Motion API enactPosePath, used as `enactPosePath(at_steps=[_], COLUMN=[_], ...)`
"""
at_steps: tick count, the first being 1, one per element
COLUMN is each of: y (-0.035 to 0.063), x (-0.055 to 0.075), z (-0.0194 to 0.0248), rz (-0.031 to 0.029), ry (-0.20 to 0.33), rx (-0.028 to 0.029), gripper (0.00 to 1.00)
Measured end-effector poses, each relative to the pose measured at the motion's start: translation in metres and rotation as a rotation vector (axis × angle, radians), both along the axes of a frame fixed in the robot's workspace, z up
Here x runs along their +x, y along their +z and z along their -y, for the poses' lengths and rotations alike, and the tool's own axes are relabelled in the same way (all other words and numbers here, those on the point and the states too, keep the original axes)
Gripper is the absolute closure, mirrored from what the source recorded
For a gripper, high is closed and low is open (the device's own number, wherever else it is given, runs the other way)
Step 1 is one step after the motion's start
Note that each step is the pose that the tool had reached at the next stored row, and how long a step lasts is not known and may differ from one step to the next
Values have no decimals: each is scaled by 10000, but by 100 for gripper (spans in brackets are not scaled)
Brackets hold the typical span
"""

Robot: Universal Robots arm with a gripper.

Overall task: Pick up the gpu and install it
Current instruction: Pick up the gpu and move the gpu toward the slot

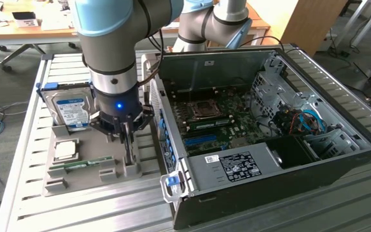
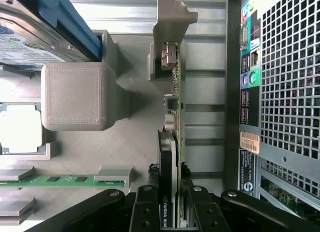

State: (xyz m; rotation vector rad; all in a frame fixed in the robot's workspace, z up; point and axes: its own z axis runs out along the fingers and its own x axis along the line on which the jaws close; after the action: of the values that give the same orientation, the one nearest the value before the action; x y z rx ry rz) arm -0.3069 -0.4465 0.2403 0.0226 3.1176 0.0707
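Observation:
The gpu (image 2: 173,123) stands on edge, seen edge-on as a thin green board with a dark cooler and a silver end bracket. My gripper (image 2: 169,173) comes down over it, a black finger pressed against each face, shut on the card. In the exterior view the gripper (image 1: 126,134) hangs over the grey tray (image 1: 89,147), just beside the open computer case (image 1: 269,125). There the gpu (image 1: 129,153) reaches down from the fingers to its grey stand on the tray. I cannot tell whether the card is seated in the stand or slightly lifted.
On the tray lie a blue-labelled hard drive (image 1: 69,108), a processor (image 1: 66,150) and a green memory stick (image 1: 82,164). The case's perforated rear panel (image 2: 285,82) stands close beside the card. The motherboard (image 1: 205,121) lies exposed inside the case.

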Motion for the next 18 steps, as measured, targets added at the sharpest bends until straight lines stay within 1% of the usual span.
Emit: enactPosePath(at_steps=[7,18], y=[136,392], x=[0,0], z=[0,0], rz=[0,0], ry=[1,1], rx=[0,1], gripper=[73,73])
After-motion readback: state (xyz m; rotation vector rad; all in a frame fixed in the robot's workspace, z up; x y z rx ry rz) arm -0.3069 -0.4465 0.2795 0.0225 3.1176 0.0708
